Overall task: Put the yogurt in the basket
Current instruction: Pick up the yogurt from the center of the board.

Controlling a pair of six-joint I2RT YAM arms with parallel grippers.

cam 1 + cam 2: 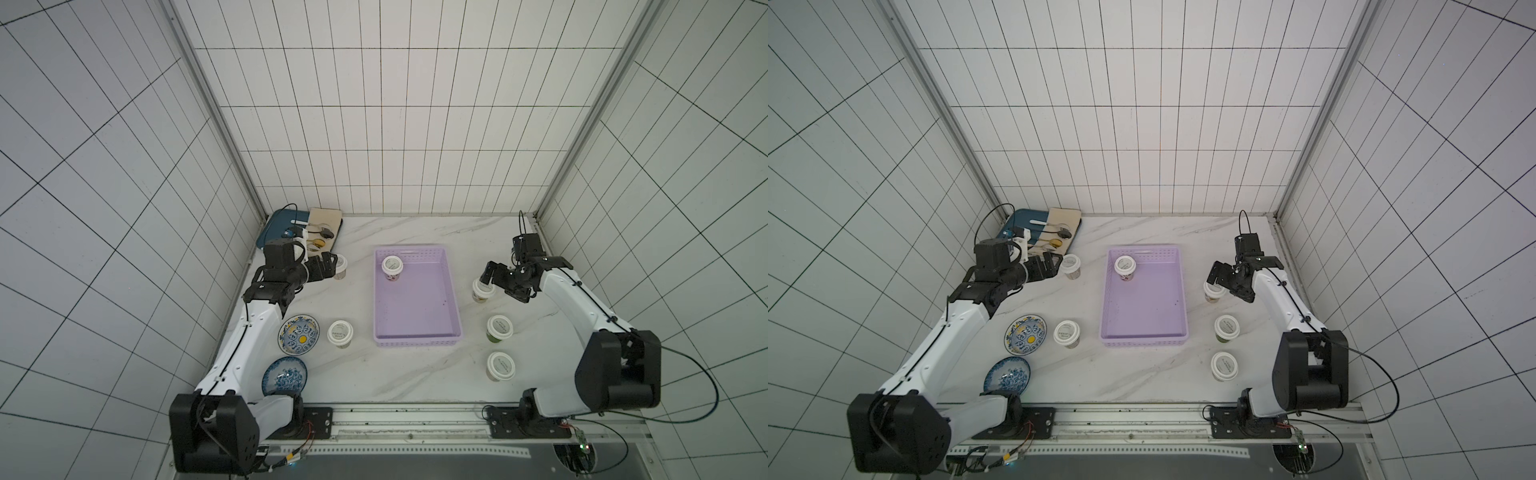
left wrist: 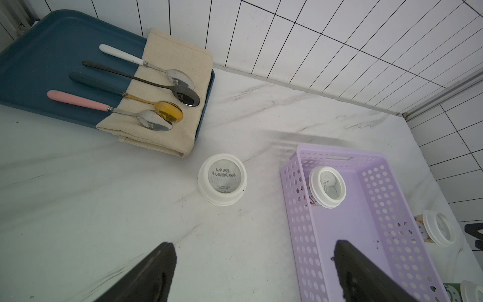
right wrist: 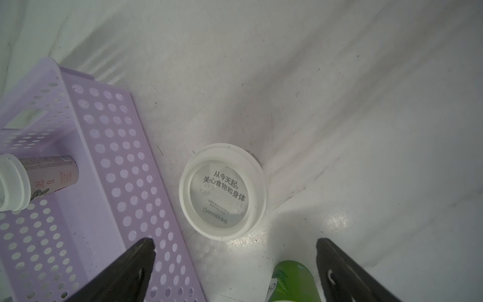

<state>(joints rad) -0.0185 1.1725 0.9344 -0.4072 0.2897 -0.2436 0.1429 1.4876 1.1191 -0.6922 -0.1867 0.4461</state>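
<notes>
White yogurt lid point(image 3: 222, 192), "Oarmilk" print (plus Chinese slogan), beside lilac basket point(image 3: 109, 162)

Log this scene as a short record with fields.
in basket: one yogurt cup, upright, far-left corner of lilac basket
left of basket: far-left cup; near-left cup
right of basket: far-right cup; middle-right cup; near-right cup
left gripper: open, empty, facing far-left cup
right gripper: open, empty, at far-right cup
other: yellow-centred plate; blue plate; dark blue tray with four spoons on beige cloth
</notes>
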